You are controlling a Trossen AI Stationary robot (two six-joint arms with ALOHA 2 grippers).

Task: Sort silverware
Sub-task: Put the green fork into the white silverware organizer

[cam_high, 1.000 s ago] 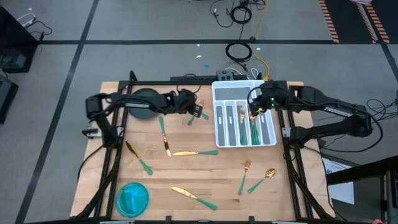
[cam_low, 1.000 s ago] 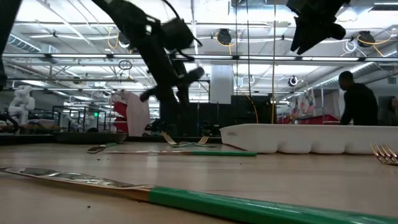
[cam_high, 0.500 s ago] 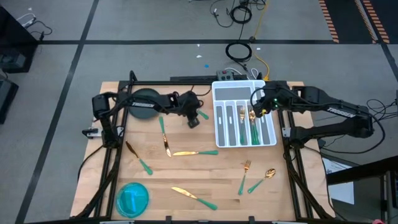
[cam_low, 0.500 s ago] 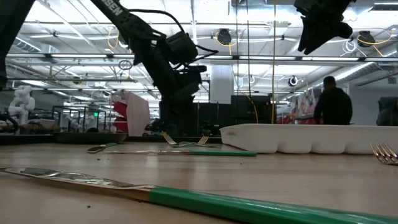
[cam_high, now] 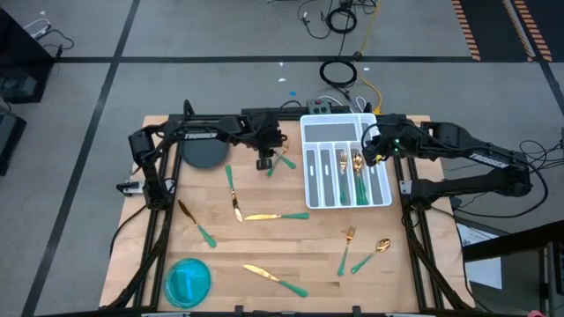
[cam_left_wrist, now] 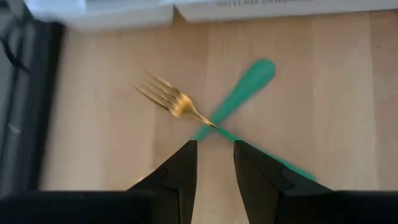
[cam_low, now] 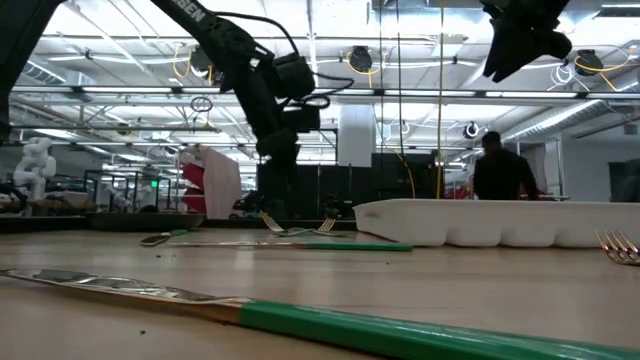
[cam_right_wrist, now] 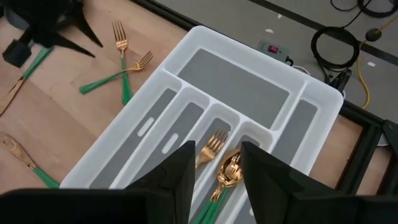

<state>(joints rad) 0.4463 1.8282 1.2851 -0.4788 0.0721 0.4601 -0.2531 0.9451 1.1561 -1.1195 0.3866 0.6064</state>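
Two crossed forks [cam_high: 282, 161] with gold heads and green handles lie on the wood left of the white slotted tray [cam_high: 346, 130]. My left gripper [cam_high: 263, 164] hangs open over them, pointing down. In its wrist view the fork crossing [cam_left_wrist: 208, 124] sits just ahead of the gripper [cam_left_wrist: 214, 154]. My right gripper [cam_high: 367, 156] is open above the tray's right slots, where a fork and spoon [cam_right_wrist: 221, 158] lie with other pieces. More silverware [cam_high: 276, 216] is scattered over the near half of the table.
A dark round plate [cam_high: 205, 147] sits at the far left and a blue bowl [cam_high: 188, 281] at the near left corner. Loose pieces include a knife [cam_high: 275, 280], fork [cam_high: 346, 246] and spoon [cam_high: 374, 254]. A person [cam_low: 500, 170] walks in the room behind.
My left gripper has swung from a slanted pose to pointing mostly down over the crossed forks. My right gripper has drifted a little toward the right edge above the tray. The person behind has walked leftward.
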